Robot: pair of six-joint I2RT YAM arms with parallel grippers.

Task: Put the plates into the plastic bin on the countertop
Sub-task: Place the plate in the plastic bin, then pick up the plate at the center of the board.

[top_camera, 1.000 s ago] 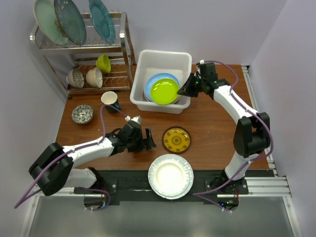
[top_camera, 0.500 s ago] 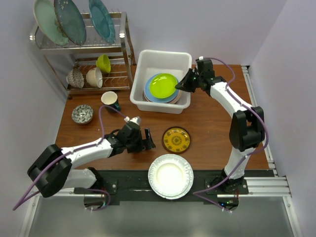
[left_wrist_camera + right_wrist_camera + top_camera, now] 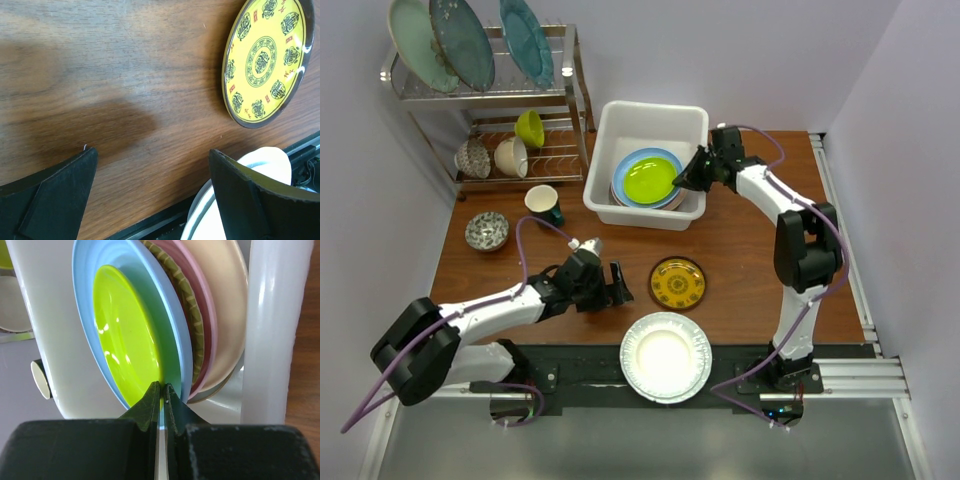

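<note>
At the far left a metal wire dish rack (image 3: 578, 75) stood with three large teal speckled plates (image 3: 460, 40) upright on its upper tier. In front of it, a patterned bowl (image 3: 486, 231) and a cup (image 3: 542, 203) sat on the reddish-brown countertop (image 3: 750, 260).

The left gripper (image 3: 611, 285) hovered low over bare wood near the front edge, its fingers spread wide and holding nothing. In the left wrist view the gap between them (image 3: 152, 155) showed mostly wood grain.

Just to its right lay the gold plate (image 3: 677, 283), flat on the wood. The white fluted plate (image 3: 666, 356) sat in front of that, overhanging the table's near edge.

Behind them stood the white plastic bin (image 3: 650, 108), holding a stack of plates. The lime green plate (image 3: 652, 177) lay on top, on the blue plate (image 3: 621, 181). In the right wrist view a pink plate (image 3: 207, 315) and a cream plate (image 3: 230, 305) showed beneath.

The right gripper (image 3: 692, 172) reached over the bin's right rim, its fingers pressed together, pinching the lime green plate's edge (image 3: 161, 392).
</note>
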